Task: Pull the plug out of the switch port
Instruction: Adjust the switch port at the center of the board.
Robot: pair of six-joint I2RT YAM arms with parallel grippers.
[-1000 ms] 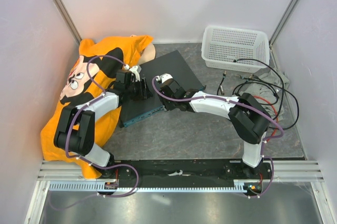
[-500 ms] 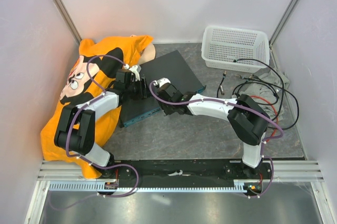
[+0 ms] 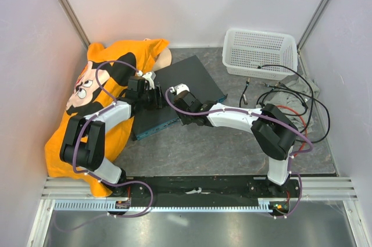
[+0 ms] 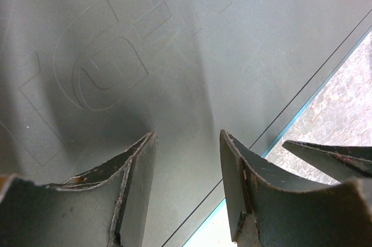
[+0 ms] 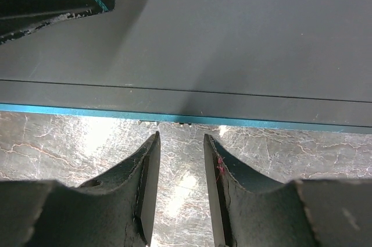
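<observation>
Switch (image 3: 189, 78) lies flat and skewed on the table (image 3: 221, 142), between orange shirt (image 3: 113, 64) and basket (image 3: 258, 52). Left gripper (image 4: 186, 136) is over its dark top, jaws apart and empty. Right gripper (image 5: 180, 136) faces its teal front edge, jaws narrowly apart and empty; plug not discernible.

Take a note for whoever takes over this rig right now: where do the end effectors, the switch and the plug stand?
Left end effector: open, empty, over the switch's dark top.
Right end effector: open, empty, facing the teal front face, just short of it.
Plug: cannot be made out in these views.
Done: both arms at the switch.
To do: grip the plug, pull it out.
</observation>
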